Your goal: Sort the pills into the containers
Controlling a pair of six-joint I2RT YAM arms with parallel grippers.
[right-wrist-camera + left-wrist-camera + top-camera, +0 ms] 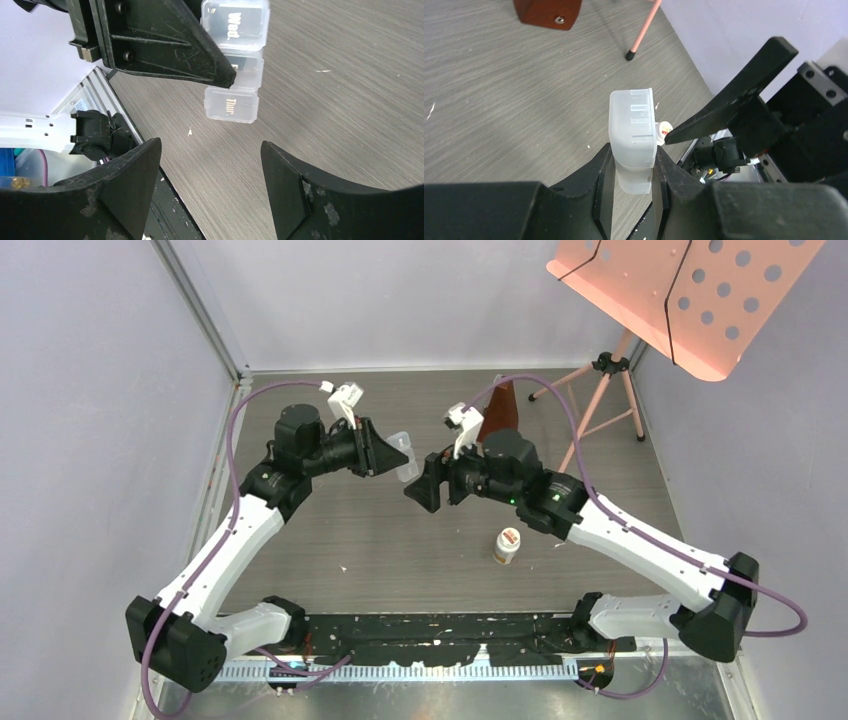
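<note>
Two arms meeting above the table (330,540). The left gripper (634,161) is closed tight on the container (234,65), a clear plastic strip box held in the air over the middle of the table. One finger lies across its middle compartment, and the end lids, lettered "Wed." and "Thur.", face the right arm. The right gripper (210,165) points at the box from just beside it, its jaws spread wide, holding nothing and touching nothing. A white pill bottle (508,545) with an orange label stands upright on the table below the right arm, well apart from both grippers.
</note>
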